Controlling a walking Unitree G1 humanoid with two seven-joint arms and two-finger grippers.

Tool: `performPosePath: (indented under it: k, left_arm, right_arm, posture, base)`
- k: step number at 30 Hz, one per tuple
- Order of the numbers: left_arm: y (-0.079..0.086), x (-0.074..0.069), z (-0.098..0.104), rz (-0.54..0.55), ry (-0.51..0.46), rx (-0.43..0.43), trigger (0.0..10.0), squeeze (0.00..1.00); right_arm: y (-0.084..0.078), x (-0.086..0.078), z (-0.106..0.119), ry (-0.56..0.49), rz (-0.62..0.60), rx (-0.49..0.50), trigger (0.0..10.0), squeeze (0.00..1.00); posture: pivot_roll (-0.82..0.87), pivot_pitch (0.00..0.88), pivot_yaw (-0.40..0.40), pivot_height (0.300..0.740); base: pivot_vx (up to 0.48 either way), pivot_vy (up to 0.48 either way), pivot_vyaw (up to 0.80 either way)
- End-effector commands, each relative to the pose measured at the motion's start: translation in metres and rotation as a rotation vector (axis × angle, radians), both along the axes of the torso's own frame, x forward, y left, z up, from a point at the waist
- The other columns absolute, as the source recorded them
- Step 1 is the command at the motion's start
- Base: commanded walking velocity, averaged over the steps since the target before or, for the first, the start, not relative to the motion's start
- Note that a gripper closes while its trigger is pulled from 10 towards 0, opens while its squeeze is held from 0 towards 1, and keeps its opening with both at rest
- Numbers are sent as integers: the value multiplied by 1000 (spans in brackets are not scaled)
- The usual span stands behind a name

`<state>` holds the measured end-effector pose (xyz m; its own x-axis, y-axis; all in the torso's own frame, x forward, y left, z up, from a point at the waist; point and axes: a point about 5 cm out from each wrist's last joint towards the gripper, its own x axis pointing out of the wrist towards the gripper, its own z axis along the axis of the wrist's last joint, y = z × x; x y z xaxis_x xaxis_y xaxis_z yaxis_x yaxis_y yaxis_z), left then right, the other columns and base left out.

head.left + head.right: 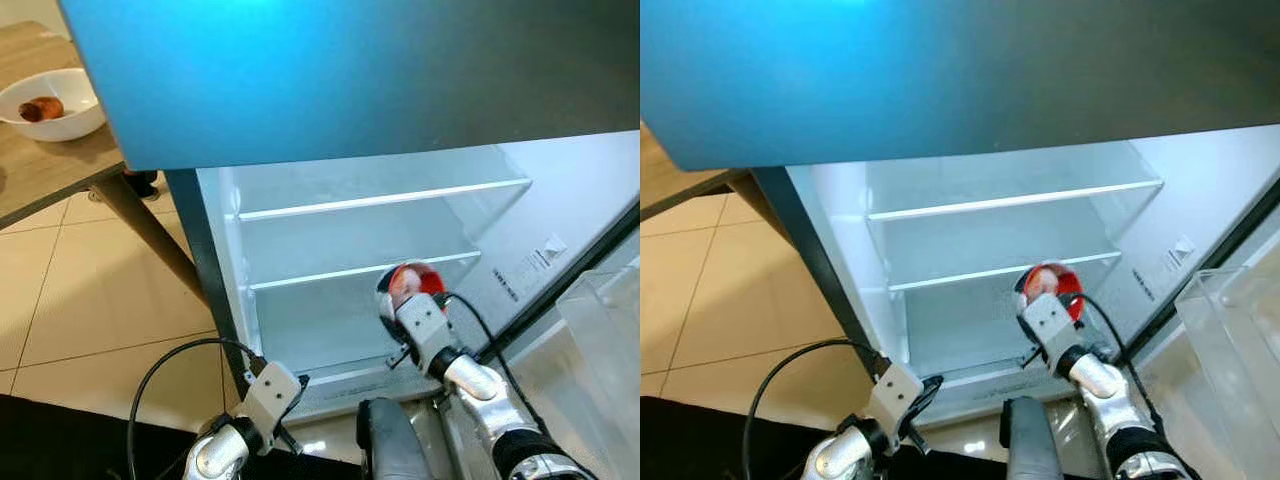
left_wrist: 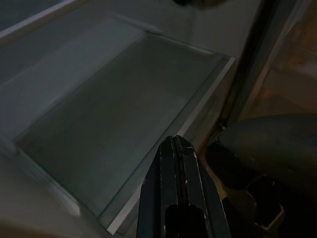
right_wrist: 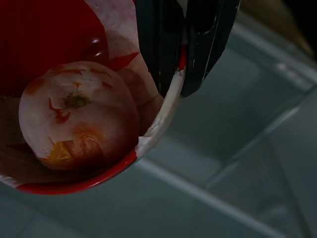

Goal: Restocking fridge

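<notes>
The fridge (image 1: pixel 215 270) stands open in front of me, with bare glass shelves (image 1: pixel 330 207). My right gripper (image 3: pixel 174 91) is shut on the rim of a red and white bowl (image 1: pixel 410 282) and holds it at the front edge of the middle shelf (image 1: pixel 320 275), toward its right side. Inside the bowl (image 3: pixel 59 29) lies a pale round fruit (image 3: pixel 79 116) with red and orange streaks. My left gripper (image 2: pixel 177 144) is shut on nothing, low down over the bottom glass shelf (image 2: pixel 114 119) near its front edge.
A wooden table (image 1: pixel 50 170) at the left carries a white bowl (image 1: pixel 70 125) with a brown piece of food (image 1: pixel 40 108). The open fridge door with a clear bin (image 1: pixel 605 320) is on the right. The upper compartment's dark door (image 1: pixel 350 70) overhangs. Below are tiled floor (image 1: pixel 90 290) and a dark mat (image 1: pixel 60 440).
</notes>
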<state>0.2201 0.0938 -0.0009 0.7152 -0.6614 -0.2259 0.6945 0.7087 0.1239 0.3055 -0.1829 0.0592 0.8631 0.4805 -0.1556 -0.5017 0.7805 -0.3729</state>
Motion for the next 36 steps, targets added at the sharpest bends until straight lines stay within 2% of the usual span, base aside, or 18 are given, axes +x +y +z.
performPosePath:
  k: [1,6,8,13,15,17,20,24,31,36]
  left_arm:
    - [-6,-2,-2,-25,15,5,10000,0]
    - [-6,-2,-1,-26,13,5,10000,0]
    - [-6,0,1,-23,10,5,10000,0]
    - [-7,0,1,-19,8,4,10000,0]
    - [-8,1,2,-20,6,1,10000,0]
    - [-8,1,2,-21,5,2,10000,0]
    - [-9,1,3,-26,4,1,10000,0]
    - [-8,2,4,-25,1,2,10000,0]
    - [-7,3,7,-23,-8,-2,10000,0]
    - [-12,1,12,-55,-25,-7,10000,0]
  right_arm:
    - [2,5,16,-77,45,-2,10000,0]
    - [7,12,31,-108,113,-24,10000,0]
    - [11,21,46,-133,176,-77,10000,0]
    - [12,25,51,-130,200,-121,10000,0]
    - [12,30,49,-71,256,-212,10000,0]
    - [12,31,48,-55,267,-240,10000,0]
    - [11,33,43,5,321,-340,10000,0]
    - [11,38,43,51,341,-403,10000,0]
    - [14,47,50,53,338,-459,10000,0]
    - [19,60,61,56,326,-512,10000,0]
  posture:
    - [-136,126,-46,593]
    - [-136,122,-47,593]
    - [-134,120,-50,593]
    - [-132,119,-52,593]
    - [-134,117,-50,593]
    - [-134,117,-50,593]
    - [-135,120,-48,593]
    - [-126,135,-56,593]
    - [-121,149,-60,593]
    - [-116,171,-67,593]
  base:
    - [0,0,0]
    - [0,0,0]
    - [0,0,0]
    - [0,0,0]
    - [0,0,0]
    - [0,0,0]
    - [0,0,0]
    - [0,0,0]
    - [0,0,0]
    - [0,0,0]
